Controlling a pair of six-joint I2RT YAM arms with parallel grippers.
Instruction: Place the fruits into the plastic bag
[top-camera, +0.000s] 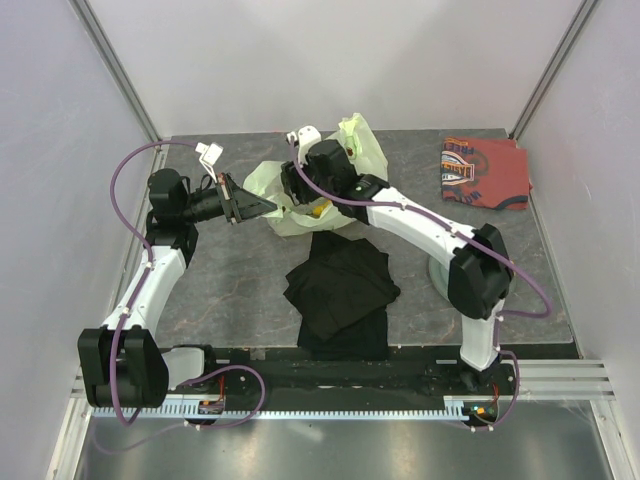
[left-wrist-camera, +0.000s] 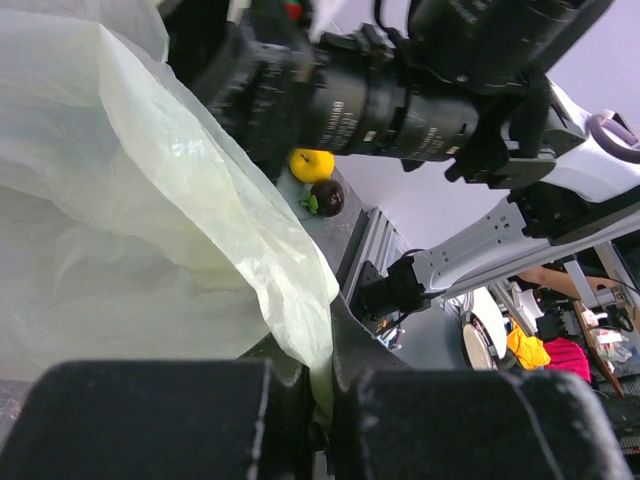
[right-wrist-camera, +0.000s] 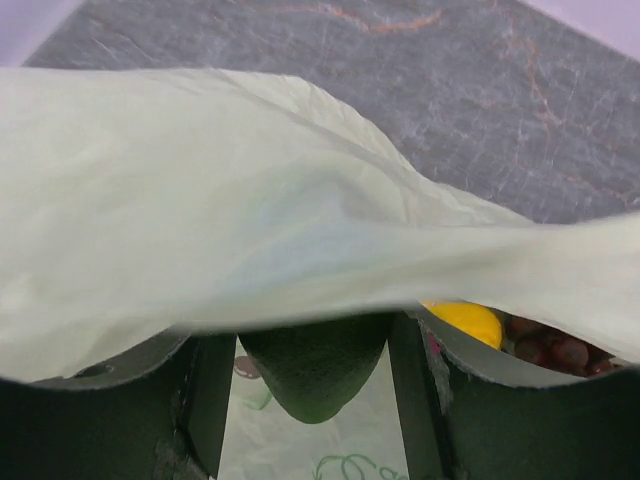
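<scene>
- Nearest to the arm bases lies the folded black cloth (top-camera: 340, 290). It has no part in the task.
- Behind it, on the left, the left gripper (left-wrist-camera: 320, 400) is closed tightly on a thin edge of the plastic bag (top-camera: 262, 178) and lifts it, so the mouth of the bag is open toward the right arm.
- The right gripper (right-wrist-camera: 315, 350) is inside this mouth. Its jaws stand rather wide, and the dark green fruit (right-wrist-camera: 315, 388) sits between them, so we judge that it is held.
- A fold of the bag hangs across the right fingers (right-wrist-camera: 200, 400). If we release now, the fruit may land on this fold and not go deep inside.
- When the right arm pulls back, the fingers may catch the film and drag the whole bag. The thin edge could then slip out of the left pinch, and the mouth would fall shut.
- Just beyond, the yellow fruit (right-wrist-camera: 468, 322) and the grape bunch (right-wrist-camera: 555, 350) are already in the bag, and the dark maroon fruit (left-wrist-camera: 329, 197) is outside it, on the plate at the right. A strong pull could roll them out.
- Farthest, at the right corner, lies the red-orange cloth (top-camera: 485, 172).
</scene>
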